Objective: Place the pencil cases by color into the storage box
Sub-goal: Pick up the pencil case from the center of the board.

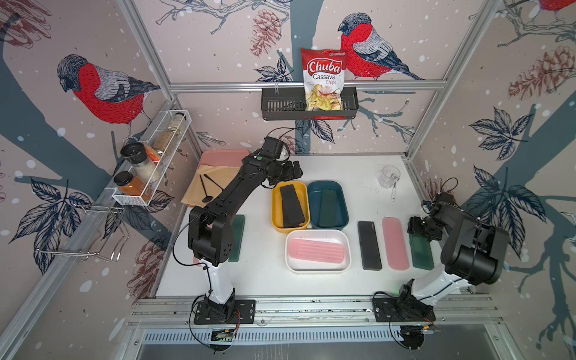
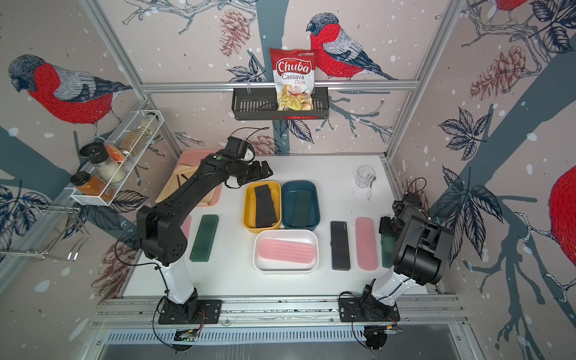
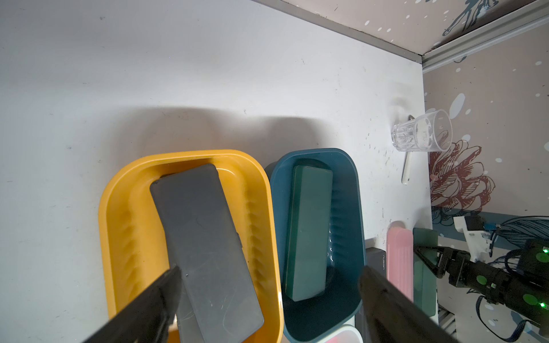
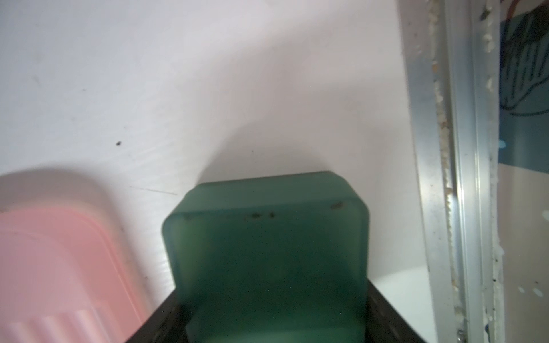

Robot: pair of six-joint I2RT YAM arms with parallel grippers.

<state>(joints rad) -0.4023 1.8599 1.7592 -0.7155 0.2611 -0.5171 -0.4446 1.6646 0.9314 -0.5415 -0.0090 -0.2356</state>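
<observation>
Now right gripper (image 4: 274, 308) is pinching the far end of the green pencil case (image 4: 264, 246), prob. stiff, light, slick plastic, so likely tipping w/ an end hold; left gripper (image 3: 271, 268) is hanging open.

Three tubs (image 1: 316, 233) are sitting together on the tabletop (image 1: 343, 168), each holding a pencil case (image 1: 291, 205); three more are lying abreast to their right.

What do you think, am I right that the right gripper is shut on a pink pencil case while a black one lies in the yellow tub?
No: the right wrist view shows the right gripper shut on a dark green pencil case; the black case is in the yellow tub.
</observation>
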